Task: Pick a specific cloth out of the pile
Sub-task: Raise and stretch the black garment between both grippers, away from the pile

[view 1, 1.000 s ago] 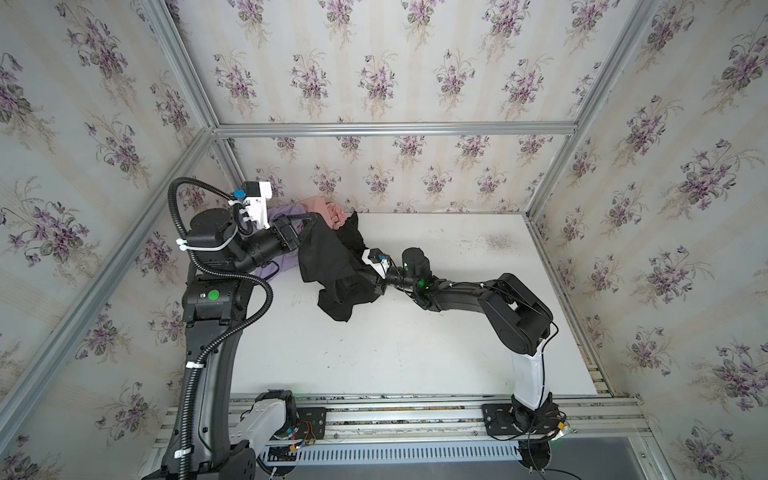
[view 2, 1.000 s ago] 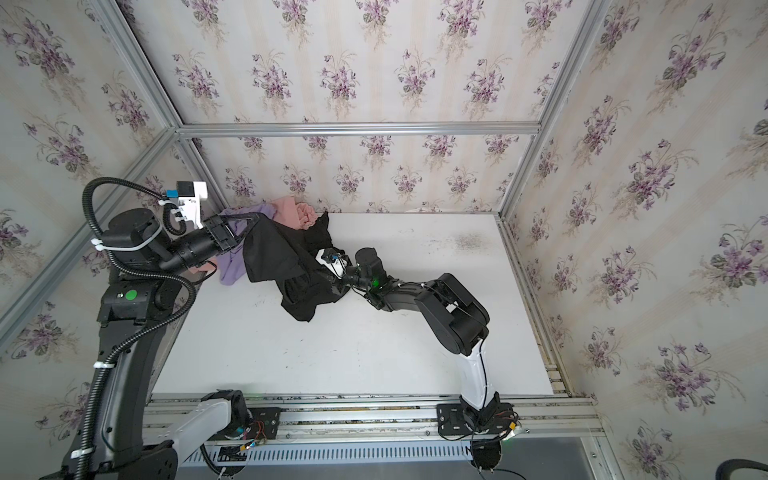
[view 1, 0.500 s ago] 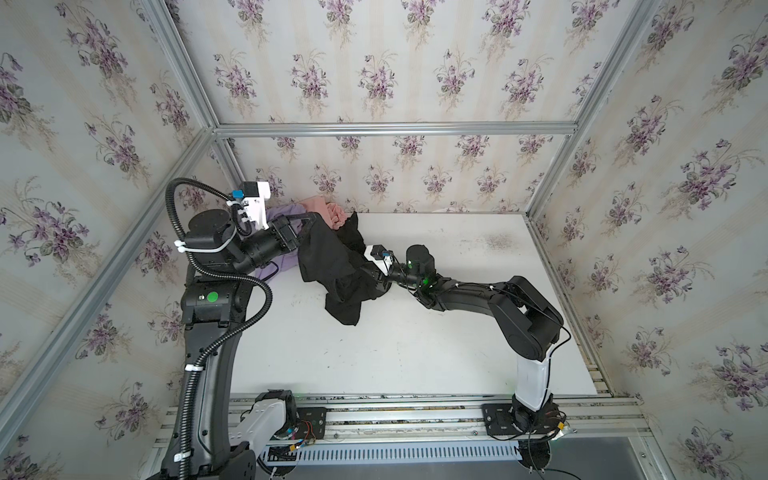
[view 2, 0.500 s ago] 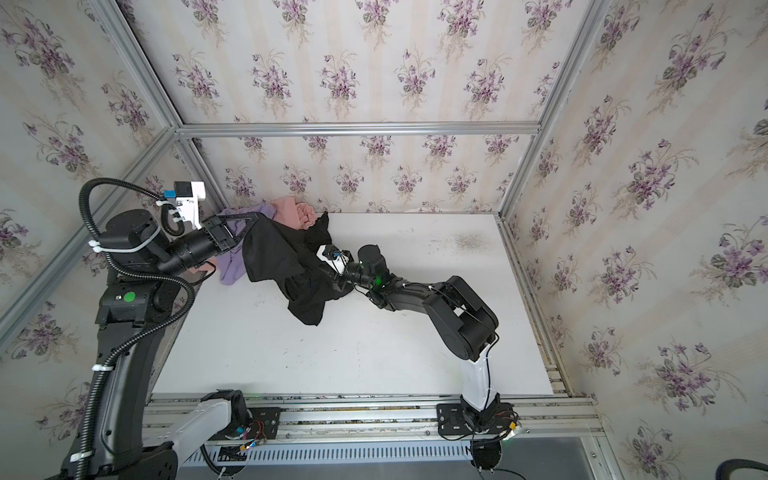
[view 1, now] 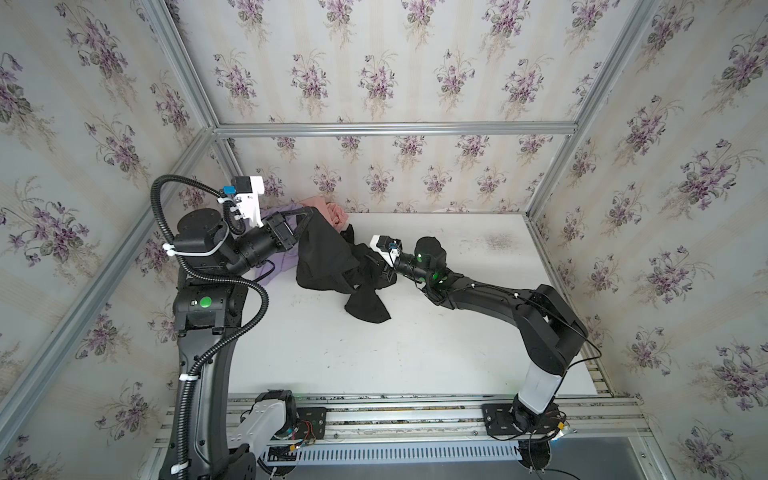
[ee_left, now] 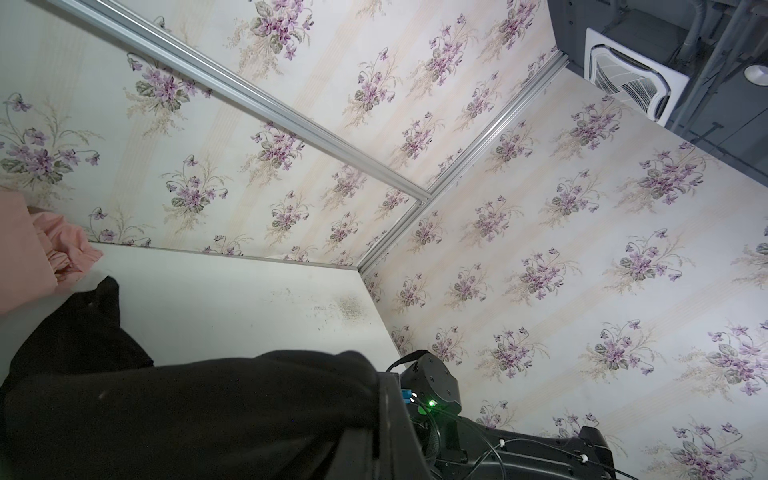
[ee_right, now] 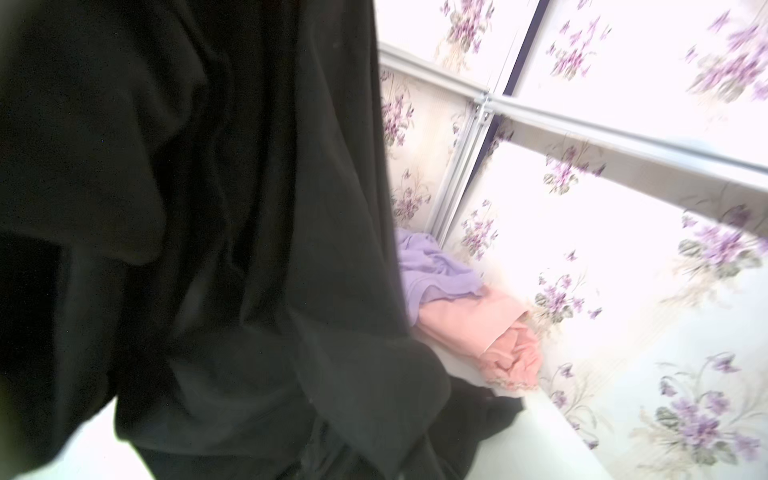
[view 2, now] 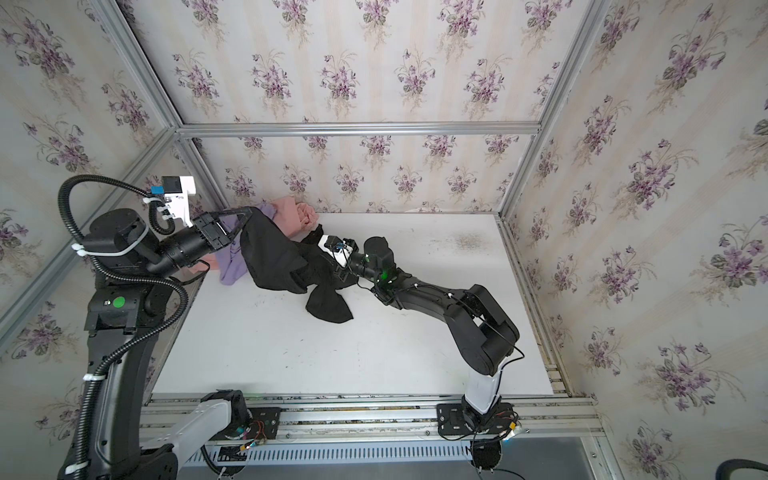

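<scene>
The cloth (view 1: pixel 328 257) hangs between both arms, touching the pile (view 1: pixel 330 209) in the far left corner of the desk (view 1: pixel 374 353). The left end effector (view 1: pixel 311 212) is closed on its top edge. The right end effector (view 1: pixel 384 272), closed in the folds, grips the side away from the pile.

Both top views were evenly and softly lit from above and sharp throughout, with only faint, diffuse shadows on the white table (view 1: pixel 332 353). The straight frame rails (view 1: pixel 395 128) splayed outward toward the picture edges. The black cloth (view 1: pixel 328 257) read as a nearly featureless dark mass. The left wrist view was bright and crisp, though the cloth close to the lens looked slightly soft. The right wrist view was overexposed: the wallpaper (ee_right: pixel 602 249) glared out to white, its flowers were smeared by motion blur, and the near cloth was out of focus.
</scene>
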Robot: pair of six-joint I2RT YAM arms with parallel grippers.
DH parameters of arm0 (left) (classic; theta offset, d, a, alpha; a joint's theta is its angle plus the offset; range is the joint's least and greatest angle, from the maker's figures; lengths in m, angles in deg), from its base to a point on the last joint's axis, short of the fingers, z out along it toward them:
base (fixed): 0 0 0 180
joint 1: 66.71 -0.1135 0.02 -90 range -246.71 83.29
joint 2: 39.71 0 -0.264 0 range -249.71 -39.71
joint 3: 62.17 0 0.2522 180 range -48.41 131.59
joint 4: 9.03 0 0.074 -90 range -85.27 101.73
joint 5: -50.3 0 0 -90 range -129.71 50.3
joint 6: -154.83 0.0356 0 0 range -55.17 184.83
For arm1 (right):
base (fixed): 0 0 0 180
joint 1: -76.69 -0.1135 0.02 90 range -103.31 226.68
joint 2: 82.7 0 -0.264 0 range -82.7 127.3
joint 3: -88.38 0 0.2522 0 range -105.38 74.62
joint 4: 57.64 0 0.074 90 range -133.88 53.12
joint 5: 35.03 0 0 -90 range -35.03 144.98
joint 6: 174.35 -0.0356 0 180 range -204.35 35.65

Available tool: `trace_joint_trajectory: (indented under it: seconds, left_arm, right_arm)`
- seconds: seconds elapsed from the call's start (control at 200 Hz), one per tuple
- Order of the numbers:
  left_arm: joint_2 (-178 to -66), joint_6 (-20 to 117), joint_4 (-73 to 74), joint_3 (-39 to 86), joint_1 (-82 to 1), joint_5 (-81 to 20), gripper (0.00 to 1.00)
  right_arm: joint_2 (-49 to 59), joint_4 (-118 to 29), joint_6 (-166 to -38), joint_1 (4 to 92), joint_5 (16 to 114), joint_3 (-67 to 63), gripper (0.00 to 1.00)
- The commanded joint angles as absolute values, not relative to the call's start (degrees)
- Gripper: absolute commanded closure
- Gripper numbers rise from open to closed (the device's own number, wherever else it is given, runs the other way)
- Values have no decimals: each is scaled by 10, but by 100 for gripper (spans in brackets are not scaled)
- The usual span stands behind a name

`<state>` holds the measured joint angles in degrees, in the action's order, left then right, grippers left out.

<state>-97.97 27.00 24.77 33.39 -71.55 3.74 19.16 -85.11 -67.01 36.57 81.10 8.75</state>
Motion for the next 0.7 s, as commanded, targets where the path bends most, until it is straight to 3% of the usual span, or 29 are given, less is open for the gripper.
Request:
trace_joint_trajectory:
  seconds: [0.0, 0.695]
  left_arm:
    - [-976, 270, 230, 346, -715, 37, 100]
    - [-946, 233, 230, 423, -714, 26, 100]
  right_arm:
    - [165, -855, -651, 365, 786, 84, 100]
    - [1, -755, -592, 367, 720, 51, 100]
